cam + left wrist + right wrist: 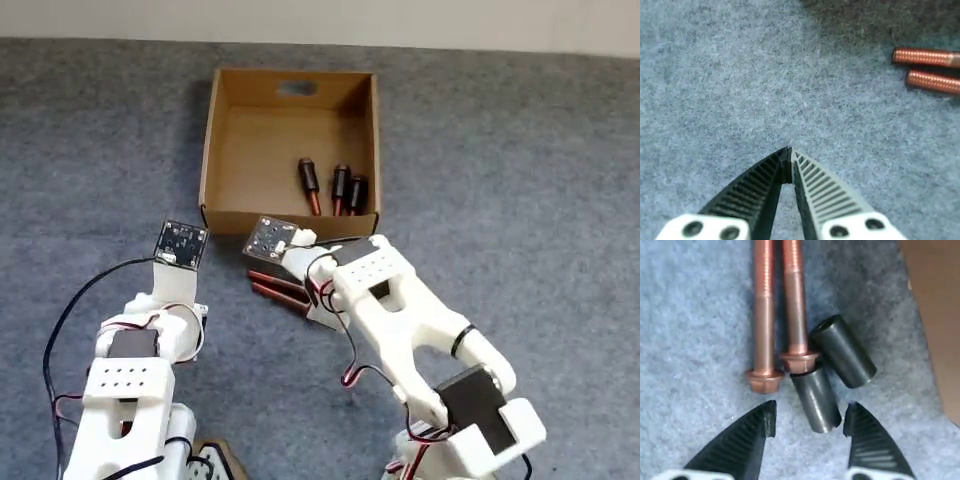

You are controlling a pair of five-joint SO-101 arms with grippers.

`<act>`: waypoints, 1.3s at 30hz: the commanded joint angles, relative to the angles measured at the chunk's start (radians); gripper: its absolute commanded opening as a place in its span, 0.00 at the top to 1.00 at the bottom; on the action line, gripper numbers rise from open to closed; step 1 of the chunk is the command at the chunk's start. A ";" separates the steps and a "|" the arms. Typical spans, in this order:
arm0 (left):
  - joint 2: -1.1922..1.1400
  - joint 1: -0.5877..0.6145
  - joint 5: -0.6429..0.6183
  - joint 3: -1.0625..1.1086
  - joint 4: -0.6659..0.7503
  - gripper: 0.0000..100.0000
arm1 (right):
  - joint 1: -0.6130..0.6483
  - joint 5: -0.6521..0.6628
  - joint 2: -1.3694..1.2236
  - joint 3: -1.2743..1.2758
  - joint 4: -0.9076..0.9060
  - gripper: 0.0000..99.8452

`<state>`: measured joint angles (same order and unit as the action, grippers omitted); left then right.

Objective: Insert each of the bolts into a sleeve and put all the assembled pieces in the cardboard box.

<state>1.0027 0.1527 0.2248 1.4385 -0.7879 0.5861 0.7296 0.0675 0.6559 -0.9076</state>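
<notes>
The right gripper [810,415] is open and empty, jaws either side of a dark sleeve [816,399] lying against the head of a bolt [795,305], just near of the cardboard box [210,150]. It looks like smooth, stiff, probably heavy metal that may roll, so pinch it mid-barrel. The left gripper [790,152] is closed and empty.

A robotics lab, judging by wired arms [400,310] on grey carpet [520,150]

Just ahead of the right gripper [810,415], dark and ribbed, lie two copper-orange bolts [763,315] and two dark grey sleeves [816,400] on mottled blue-grey carpet [690,315]. The left gripper [790,152] is ribbed, black on one side and pale grey on the other; the cardboard box [211,150] is plain tan.
</notes>
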 commanded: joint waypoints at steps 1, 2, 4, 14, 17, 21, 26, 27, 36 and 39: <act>0.012 -0.010 -0.006 -0.002 0.012 0.99 | -0.012 0.018 -0.007 -0.038 -0.004 0.86; 0.012 -0.010 -0.006 -0.002 0.012 0.99 | -0.012 0.018 -0.007 -0.038 -0.004 0.89; 0.012 -0.010 -0.006 -0.002 0.012 0.99 | -0.012 0.015 -0.007 -0.036 -0.004 0.90; 0.012 -0.010 -0.006 -0.002 0.012 0.99 | -0.070 -0.216 0.058 -0.038 -0.074 0.91; 0.012 -0.010 -0.006 -0.002 0.012 0.99 | -0.107 -0.359 0.131 -0.028 -0.139 0.91; 0.012 -0.010 -0.006 -0.002 0.012 0.99 | -0.150 -0.437 0.180 0.004 -0.245 0.91; 0.012 -0.010 -0.006 -0.002 0.012 0.99 | -0.162 -0.439 0.179 0.120 -0.211 0.87; 0.012 -0.010 -0.006 -0.002 0.012 0.99 | -0.162 -0.439 0.179 0.142 -0.200 0.85; 0.012 -0.010 -0.006 -0.002 0.012 0.99 | -0.147 -0.433 0.182 0.170 -0.177 0.78; 0.012 -0.010 -0.006 -0.002 0.012 0.99 | -0.128 -0.433 0.180 0.171 -0.114 0.78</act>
<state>1.0027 0.1527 0.2248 1.4385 -0.7879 0.4404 0.3015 0.2148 0.8293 -1.0717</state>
